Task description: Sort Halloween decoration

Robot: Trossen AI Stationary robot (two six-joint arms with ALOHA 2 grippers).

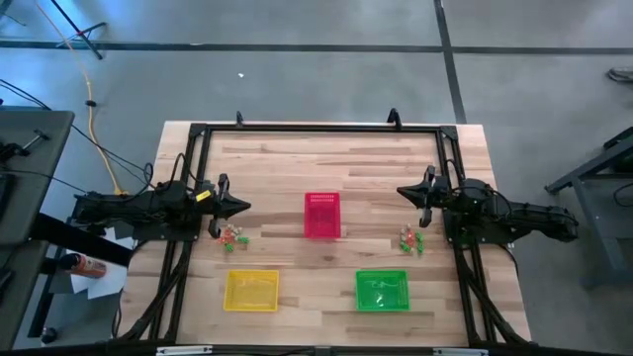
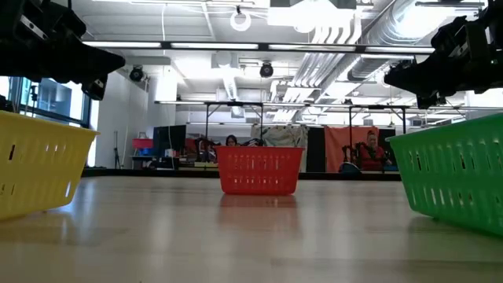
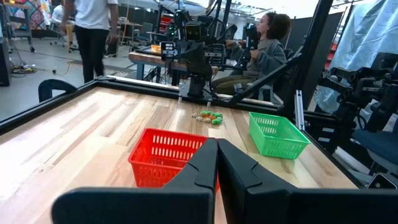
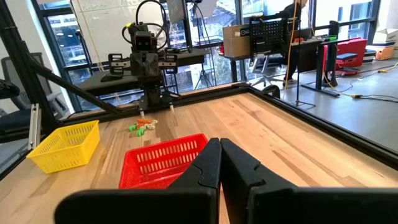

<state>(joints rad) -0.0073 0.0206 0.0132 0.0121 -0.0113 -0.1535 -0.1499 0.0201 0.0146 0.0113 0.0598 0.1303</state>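
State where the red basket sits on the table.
In the high view the red basket sits mid-table, between the two arms, with the yellow basket and green basket nearer the front edge.

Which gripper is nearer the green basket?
Right. The right gripper hangs up-table of the green basket, on its own side; the left gripper is across the table, beyond the red basket.

Red basket (image 2: 259, 170) between yellow (image 2: 35, 161) and green (image 2: 456, 173)
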